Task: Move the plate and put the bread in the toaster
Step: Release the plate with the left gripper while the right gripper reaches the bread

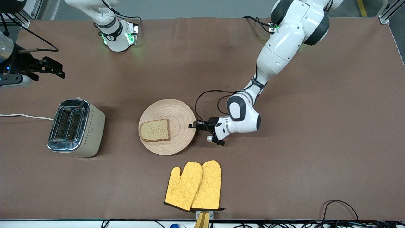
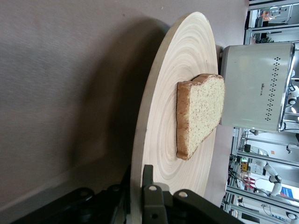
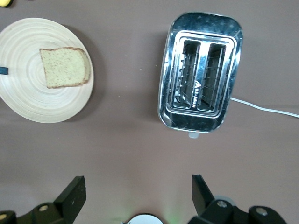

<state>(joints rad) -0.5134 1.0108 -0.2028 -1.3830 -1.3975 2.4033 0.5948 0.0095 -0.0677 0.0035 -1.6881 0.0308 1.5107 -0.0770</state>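
The wooden plate (image 1: pixel 178 115) lies mid-table with the bread (image 1: pixel 155 130) on it, toward the toaster's side. My left gripper (image 1: pixel 193 125) is low at the plate's rim toward the left arm's end, shut on the rim, one finger over and one under. The left wrist view shows the plate (image 2: pixel 163 121), the bread (image 2: pixel 198 116), the toaster (image 2: pixel 254 86) and my left gripper (image 2: pixel 138 186). The toaster (image 1: pixel 76 128) stands toward the right arm's end, both slots empty. My right gripper (image 1: pixel 58 71) is open and empty, high over the table by the toaster; the right wrist view (image 3: pixel 138 191) shows it too.
A pair of yellow oven mitts (image 1: pixel 194 185) lies nearer the front camera than the plate. The toaster's white cord (image 1: pixel 25 116) runs off the right arm's end. The right wrist view shows the toaster (image 3: pixel 201 88), plate (image 3: pixel 28 100) and bread (image 3: pixel 64 67) from above.
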